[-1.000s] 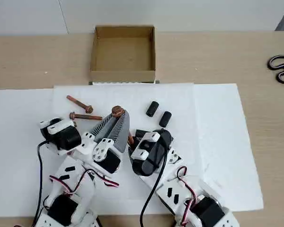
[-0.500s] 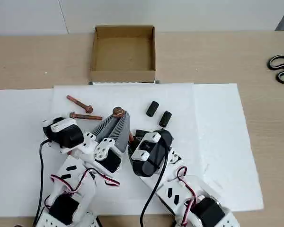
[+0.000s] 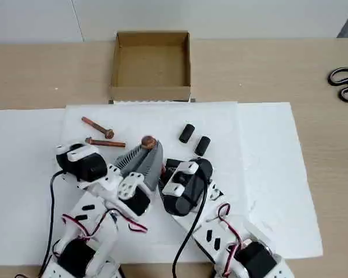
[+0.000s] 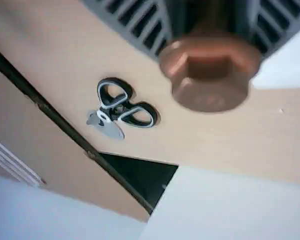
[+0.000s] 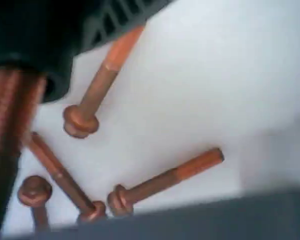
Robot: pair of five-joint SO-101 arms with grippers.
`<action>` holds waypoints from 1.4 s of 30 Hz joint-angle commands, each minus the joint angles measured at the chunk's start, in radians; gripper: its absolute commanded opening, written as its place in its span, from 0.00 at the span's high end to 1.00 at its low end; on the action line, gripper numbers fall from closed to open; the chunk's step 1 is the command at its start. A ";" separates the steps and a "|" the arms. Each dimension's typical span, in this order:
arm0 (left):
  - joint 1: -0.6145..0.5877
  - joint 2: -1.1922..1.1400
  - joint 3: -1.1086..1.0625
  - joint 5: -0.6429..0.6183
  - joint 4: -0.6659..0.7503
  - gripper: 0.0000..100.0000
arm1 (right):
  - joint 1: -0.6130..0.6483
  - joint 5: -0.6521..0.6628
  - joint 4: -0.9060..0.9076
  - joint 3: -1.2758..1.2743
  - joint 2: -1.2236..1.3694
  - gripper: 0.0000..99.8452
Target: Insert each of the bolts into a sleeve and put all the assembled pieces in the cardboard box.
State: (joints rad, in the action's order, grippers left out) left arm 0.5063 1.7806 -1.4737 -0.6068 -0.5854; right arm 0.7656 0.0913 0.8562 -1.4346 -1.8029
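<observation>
On the left of the white sheet (image 3: 267, 174) that covers the tabletop (image 3: 46, 69), two bolts lie flat, just apart from each other. The upper loose bolt (image 3: 97, 126) slants from upper left down to lower right, with its head at the lower right end. The lower loose bolt (image 3: 104, 142) lies almost level across the frame, its head pointing left.

Just right of these, at lower centre-left, the left arm (image 3: 127, 184) holds its grey ribbed jaws closed on the held bolt (image 3: 148, 141). The flanged hex head sticks out past the jaw tips and points toward the top of the frame. The shank runs back between the jaws and is mostly hidden.

Directly above, at the top centre, the open cardboard box (image 3: 151, 92) sits on bare wood with nothing inside it.

Right of the held bolt, two black sleeves lie on their sides near each other. The left sleeve (image 3: 187, 133) and the right sleeve (image 3: 202, 145) each have their long axis tilted from lower left to upper right.

Below them is the right arm (image 3: 185, 185). Its jaws are tucked under the wrist, so I cannot tell how they stand.

Scissors (image 3: 343, 84) lie at the far right edge.
</observation>
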 commanded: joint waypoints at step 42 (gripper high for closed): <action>-0.002 0.006 0.093 0.239 -0.373 0.77 | -0.008 0.075 -0.085 0.064 -0.001 1.00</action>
State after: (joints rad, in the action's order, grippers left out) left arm 0.5462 1.7914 -1.3986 -0.4273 -0.9505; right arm 0.7672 0.1557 0.8193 -1.4331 -1.8013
